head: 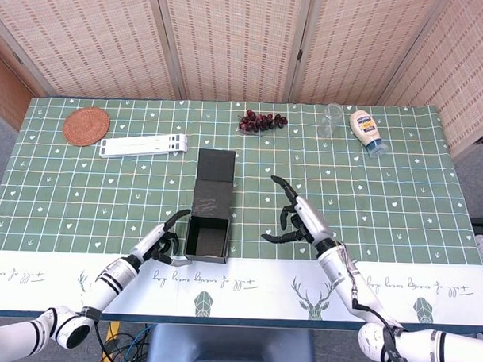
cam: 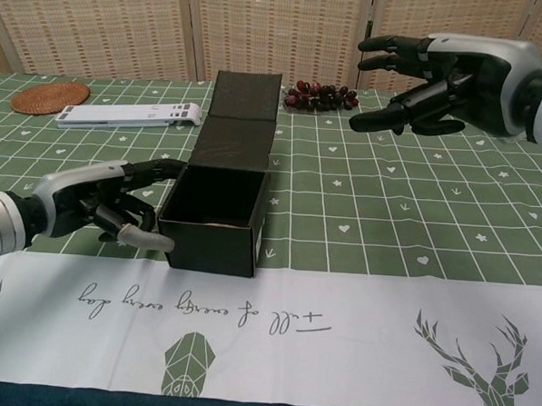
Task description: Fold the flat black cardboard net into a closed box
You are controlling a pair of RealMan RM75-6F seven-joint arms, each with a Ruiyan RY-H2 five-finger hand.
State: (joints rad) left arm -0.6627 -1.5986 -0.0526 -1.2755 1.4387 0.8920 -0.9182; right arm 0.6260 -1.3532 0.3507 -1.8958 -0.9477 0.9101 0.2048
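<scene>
The black box (head: 208, 237) sits near the front edge of the bench (head: 400, 194), on the green checked cloth (head: 82, 191) just behind the white strip with the deer print. It stands as an open-topped tray, its four walls upright, and its lid flap (head: 214, 184) stands raised at its back edge. The left hand (head: 161, 243) is right beside the box's left wall, low over the bench; in the chest view its fingers (cam: 155, 169) reach the front-left corner and look to touch the wall, with the thumb running along the lower edge, though I cannot tell for sure that there is contact. It holds nothing, and its fingers are loosely curled and apart. The right hand (head: 297, 219) is well to the right of the box and raised off the bench, palm turned inward, fingers spread and empty; in the chest view it hangs high at the upper right. Along the back of the bench lie a round woven coaster (head: 86, 125) at the left, a long white stand (head: 143, 145) just beside it, a bunch of dark grapes (head: 262, 120) in the middle, a clear glass (head: 331, 120), and a squeeze bottle (head: 366, 131) lying on its side at the right.
</scene>
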